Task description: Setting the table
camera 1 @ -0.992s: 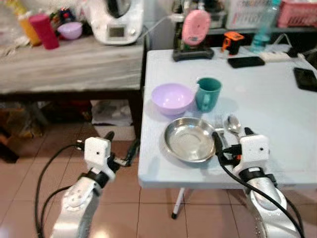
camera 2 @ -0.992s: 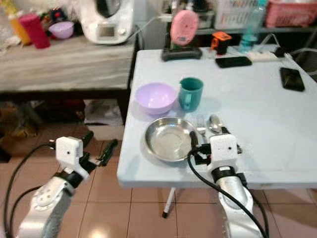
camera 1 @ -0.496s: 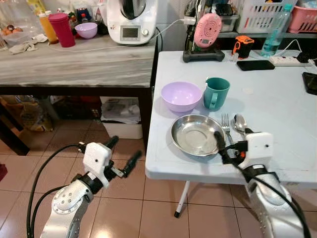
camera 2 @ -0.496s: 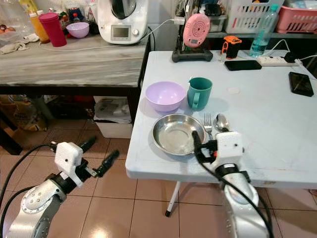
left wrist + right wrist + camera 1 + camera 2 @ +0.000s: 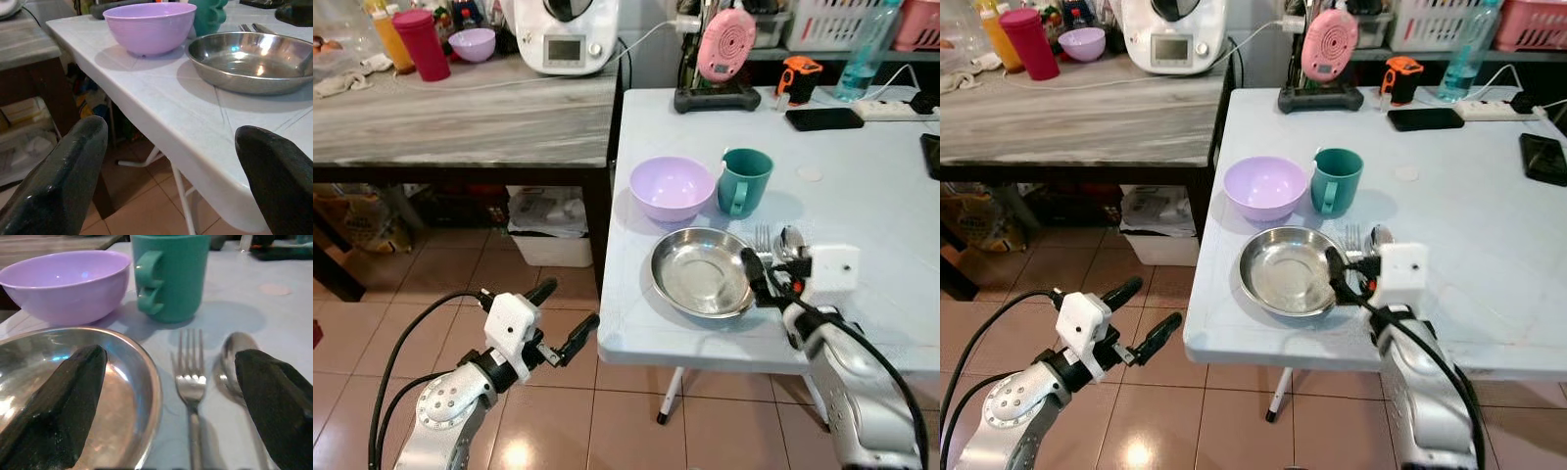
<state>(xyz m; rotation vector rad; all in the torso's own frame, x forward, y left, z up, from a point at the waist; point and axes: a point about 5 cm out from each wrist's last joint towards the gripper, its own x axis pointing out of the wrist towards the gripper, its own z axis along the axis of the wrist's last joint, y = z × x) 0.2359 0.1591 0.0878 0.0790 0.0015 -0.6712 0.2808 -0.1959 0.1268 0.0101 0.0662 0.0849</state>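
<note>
The right gripper (image 5: pixel 762 277) is now sitting further in over the table (image 5: pixel 862 206) than a moment ago, its fingers spread wide over the steel plate's (image 5: pixel 701 271) right rim and the fork (image 5: pixel 190 382) and spoon (image 5: pixel 234 360) lying just beside it. Nearer the camera, the left gripper (image 5: pixel 566 318) is hovering released over the tiled floor (image 5: pixel 558 411), off the table's near corner. Behind the plate, a purple bowl (image 5: pixel 672 187) and a green mug (image 5: pixel 742 180) are standing side by side. Farther back, a pink device (image 5: pixel 725 44) and a phone (image 5: pixel 823 118) are resting on the pale table, while a wooden counter (image 5: pixel 460 113) is running along the left.
</note>
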